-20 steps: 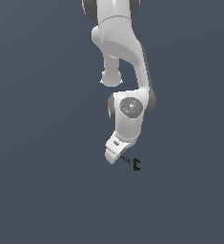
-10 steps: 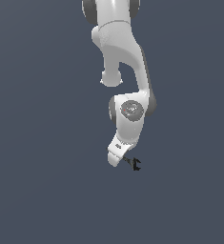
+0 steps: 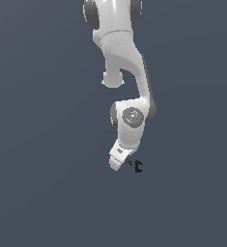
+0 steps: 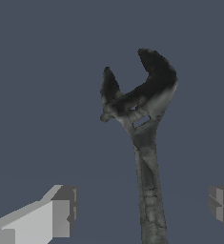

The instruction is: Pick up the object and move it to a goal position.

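Looking through the wrist view, I see the tool [image 4: 144,143] close up: a worn grey handle rising to a dark forked head, the two prongs of the fork curving toward each other with a gap between them. It sits between my gripper's [image 4: 142,212] two fingers. One finger [image 4: 56,214] shows as a pale grey block on one side of the handle, the other finger [image 4: 221,205] as a darker grey block at the opposite edge of the picture. Both stand clear of the handle, with bare floor visible between each finger and the tool, so the jaws are spread apart and nothing is held.

From the exterior view, the arm [image 3: 122,62] hangs down from the top of the picture, bending at the joint with the round grey cap and ending in the white hand, which tilts toward the exterior view's left. The gripper [image 3: 129,164] is at the lower end of that hand, and the tool [image 3: 135,166] is a small black shape just beside it on the exterior view's right, low against the plain blue-grey floor [image 3: 47,193]. At that size I cannot tell whether the tool touches the fingers.
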Available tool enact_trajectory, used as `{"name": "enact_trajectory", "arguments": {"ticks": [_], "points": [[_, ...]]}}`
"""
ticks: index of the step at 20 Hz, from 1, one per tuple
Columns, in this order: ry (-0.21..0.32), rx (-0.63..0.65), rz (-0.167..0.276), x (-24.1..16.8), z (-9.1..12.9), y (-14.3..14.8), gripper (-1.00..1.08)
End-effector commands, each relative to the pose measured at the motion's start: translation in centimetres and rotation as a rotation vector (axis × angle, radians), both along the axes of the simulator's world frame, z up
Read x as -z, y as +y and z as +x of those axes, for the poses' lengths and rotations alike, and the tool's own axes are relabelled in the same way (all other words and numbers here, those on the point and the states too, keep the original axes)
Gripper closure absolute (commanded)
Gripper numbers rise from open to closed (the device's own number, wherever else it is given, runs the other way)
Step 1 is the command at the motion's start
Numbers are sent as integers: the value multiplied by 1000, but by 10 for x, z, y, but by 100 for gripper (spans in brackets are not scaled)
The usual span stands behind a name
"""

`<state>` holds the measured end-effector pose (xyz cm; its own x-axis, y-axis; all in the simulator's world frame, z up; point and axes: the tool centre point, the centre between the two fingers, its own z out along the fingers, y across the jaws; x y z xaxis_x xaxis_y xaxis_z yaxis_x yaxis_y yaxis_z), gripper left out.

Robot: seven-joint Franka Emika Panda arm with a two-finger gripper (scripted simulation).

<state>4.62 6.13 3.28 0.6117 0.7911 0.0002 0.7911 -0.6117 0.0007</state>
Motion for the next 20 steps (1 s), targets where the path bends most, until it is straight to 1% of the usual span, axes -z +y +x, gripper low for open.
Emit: {"name": "enact_trajectory", "arguments": {"ticks": [1, 4, 8, 9, 20], "points": [[1, -2, 0, 13, -1, 0, -92], [1, -2, 0, 23, -1, 0, -92], [1, -2, 0, 25, 1, 0, -92], [1, -2, 0, 25, 1, 0, 108], [0, -5, 1, 23, 0, 2, 108]]}}
